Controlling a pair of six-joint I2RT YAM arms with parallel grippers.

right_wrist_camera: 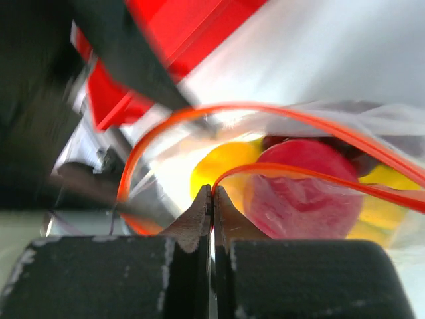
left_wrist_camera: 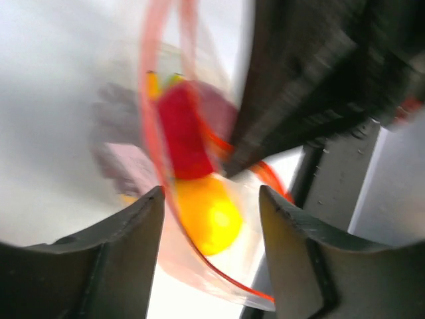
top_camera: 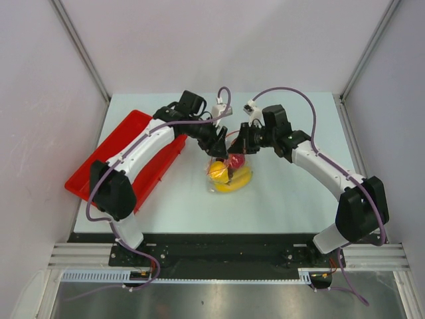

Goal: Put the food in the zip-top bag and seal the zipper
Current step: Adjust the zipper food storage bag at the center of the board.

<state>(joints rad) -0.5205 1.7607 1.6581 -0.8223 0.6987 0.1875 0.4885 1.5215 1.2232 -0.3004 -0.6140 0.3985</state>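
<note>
Top external view shows us the zip-top bag point(top_camera: 229, 174) lying at the centre of the worktop point(top_camera: 292, 199), just below where the two claws meet. Inside it we see the red round fruit point(top_camera: 236, 161), the round yellow-orange fruit point(top_camera: 217, 170) and the yellow banana bunch point(top_camera: 238, 181). In the right wrist view a dark shape behind the red fruit is too unclear for us to name. The zipper point(right_wrist_camera: 279, 109) gapes in a loop, its two strips apart. The right claw point(right_wrist_camera: 212, 191) is clenched, fingers pressed together, pinching the near strip at its tips. The left claw point(left_wrist_camera: 211, 193) is spread wide, and the blurred bag mouth runs between its fingers; we cannot tell whether they touch it. A red tray point(top_camera: 129, 126) sits at the left of the frame, partly under the left arm.
</note>
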